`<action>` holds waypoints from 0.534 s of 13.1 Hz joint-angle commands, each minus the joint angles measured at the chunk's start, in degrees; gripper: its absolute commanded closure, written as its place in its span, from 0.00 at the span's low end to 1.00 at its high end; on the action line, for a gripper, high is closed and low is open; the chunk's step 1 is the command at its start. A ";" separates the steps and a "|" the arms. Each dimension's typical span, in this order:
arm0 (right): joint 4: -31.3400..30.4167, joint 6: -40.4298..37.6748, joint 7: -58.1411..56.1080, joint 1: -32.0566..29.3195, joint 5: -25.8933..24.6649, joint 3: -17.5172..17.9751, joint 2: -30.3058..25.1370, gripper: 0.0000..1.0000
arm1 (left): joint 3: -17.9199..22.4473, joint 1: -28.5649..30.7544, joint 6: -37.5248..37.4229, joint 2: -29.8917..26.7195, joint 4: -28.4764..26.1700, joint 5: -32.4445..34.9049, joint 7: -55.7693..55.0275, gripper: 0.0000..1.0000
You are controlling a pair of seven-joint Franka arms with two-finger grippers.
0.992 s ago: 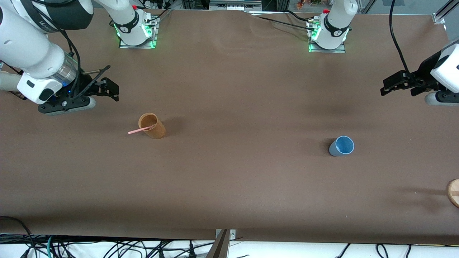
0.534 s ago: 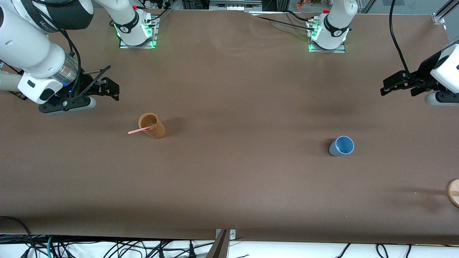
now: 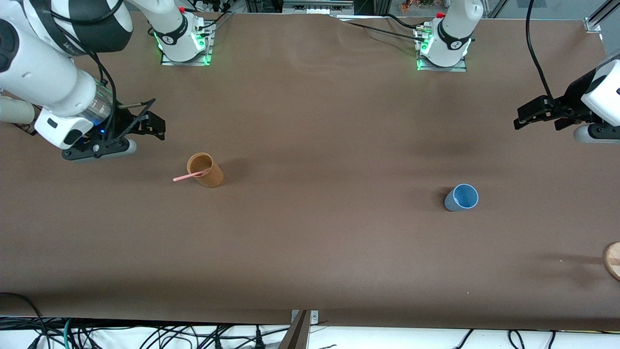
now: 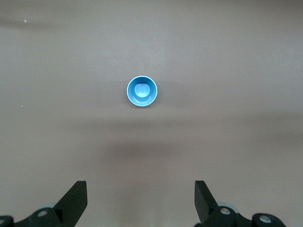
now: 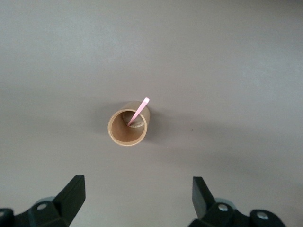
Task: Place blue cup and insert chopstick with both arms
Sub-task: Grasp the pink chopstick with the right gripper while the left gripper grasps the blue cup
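Note:
The blue cup (image 3: 462, 197) stands upright on the table toward the left arm's end; it also shows in the left wrist view (image 4: 142, 91). The pale pink chopstick (image 3: 189, 176) leans in the orange-brown cup (image 3: 206, 170), its free end sticking out over the rim; both show in the right wrist view, the chopstick (image 5: 138, 111) in the cup (image 5: 128, 126). My left gripper (image 3: 520, 119) is open and empty in the air over the table's left-arm end, apart from the blue cup. My right gripper (image 3: 156, 127) is open and empty over the table beside the brown cup.
A round wooden disc (image 3: 613, 261) lies at the table's edge at the left arm's end, nearer the camera than the blue cup. The arm bases (image 3: 184, 39) stand along the table's back edge. Cables hang below the front edge (image 3: 145, 334).
My right arm has shifted a little toward the brown cup and the table's middle. The left arm, both cups and the chopstick have not moved.

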 commanded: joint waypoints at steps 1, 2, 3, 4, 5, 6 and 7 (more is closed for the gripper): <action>1.07 2.60 3.43 -0.77 0.15 0.85 3.83 0.00 | -0.06 -0.05 -0.45 0.83 1.69 -0.01 0.07 0.00; 1.24 3.75 6.85 -0.68 0.14 0.85 5.59 0.00 | -0.06 -0.05 -0.45 0.83 1.69 -0.01 0.07 0.00; 1.07 5.76 9.32 -0.42 -0.03 0.94 7.35 0.00 | -0.06 -0.13 -0.45 0.83 1.69 -0.01 0.07 0.00; 0.98 7.52 11.61 0.20 -0.03 1.03 9.02 0.00 | -0.06 -0.13 -0.45 0.83 1.69 -0.01 0.07 0.00; 0.98 9.19 13.72 0.72 0.14 1.12 10.86 0.00 | -0.06 -0.13 -0.45 0.83 1.69 -0.01 0.07 0.00; 0.72 10.95 15.13 0.82 0.14 1.12 12.36 0.00 | -0.06 -0.22 -0.45 0.83 1.69 -0.01 0.07 0.00; 0.63 12.53 15.58 0.99 0.23 1.12 13.85 0.00 | -0.06 -0.14 -0.45 0.83 1.60 -0.01 0.07 0.00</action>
